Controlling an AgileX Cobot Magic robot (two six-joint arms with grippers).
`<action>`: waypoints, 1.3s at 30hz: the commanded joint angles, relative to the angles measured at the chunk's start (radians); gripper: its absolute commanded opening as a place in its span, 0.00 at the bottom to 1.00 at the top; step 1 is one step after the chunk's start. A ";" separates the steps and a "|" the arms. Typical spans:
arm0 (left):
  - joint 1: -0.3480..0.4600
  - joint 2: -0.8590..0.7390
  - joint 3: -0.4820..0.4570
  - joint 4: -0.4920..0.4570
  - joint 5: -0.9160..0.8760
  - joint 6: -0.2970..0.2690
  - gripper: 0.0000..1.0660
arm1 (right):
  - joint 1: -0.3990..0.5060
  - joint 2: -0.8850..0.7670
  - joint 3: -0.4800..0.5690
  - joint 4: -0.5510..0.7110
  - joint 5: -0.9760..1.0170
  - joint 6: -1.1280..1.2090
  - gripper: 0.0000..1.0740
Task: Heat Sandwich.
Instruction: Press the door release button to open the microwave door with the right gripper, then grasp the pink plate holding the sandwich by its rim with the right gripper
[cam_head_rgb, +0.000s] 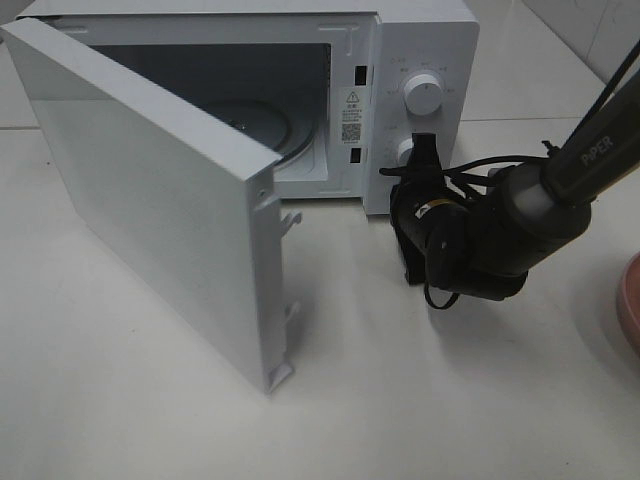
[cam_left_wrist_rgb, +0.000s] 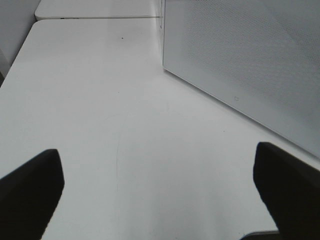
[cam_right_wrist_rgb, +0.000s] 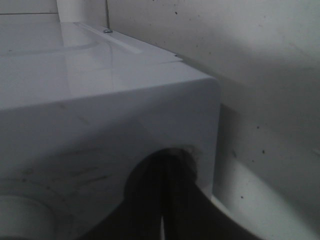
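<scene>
**Bench** (cam_head_rgb: 150, 400): white, plain surface, carrying all items below.

**Left tool** (cam_left_wrist_rgb: 160, 192): seen in its wrist view only. Released, the dark fingers (cam_left_wrist_rgb: 30, 185) spread wide with nothing but bare bench between them. The outer face of the door lies ahead and to one side, well apart from the tool.

**Door** (cam_head_rgb: 150, 200): white, swung wide on its hinge. Its free edge is nearest the camera and carries two latch hooks (cam_head_rgb: 290, 217).

**Plate** (cam_head_rgb: 630, 300): salmon-pink, only a sliver showing at the right edge of the overhead view. It sits on the bench, apart from the oven.

**Right arm** (cam_head_rgb: 590, 160): black, cabled, reaching in from the right toward the control panel.

**Right tool** (cam_head_rgb: 424, 150): clenched, its tips at the lower knob (cam_head_rgb: 403, 152) and up against the panel. Its wrist view shows the fingers together. Whether they pinch the knob cannot be told.

**Microwave** (cam_head_rgb: 445, 60): white, standing at the back of the bench with the cavity open. Part of the glass turntable (cam_head_rgb: 290, 130) shows inside, and the upper knob (cam_head_rgb: 422, 97) stands clear above the tool.

**Sandwich**: not seen in any view. The door hides much of the cavity, so its place cannot be told.
</scene>
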 joint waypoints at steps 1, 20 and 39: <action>0.001 -0.026 0.004 -0.004 -0.003 -0.001 0.92 | -0.035 -0.004 -0.087 -0.057 -0.206 -0.021 0.00; 0.001 -0.026 0.004 -0.004 -0.003 -0.001 0.92 | -0.031 -0.071 0.027 -0.090 -0.025 -0.009 0.00; 0.001 -0.026 0.004 -0.004 -0.003 -0.001 0.92 | -0.031 -0.246 0.205 -0.198 0.267 -0.033 0.03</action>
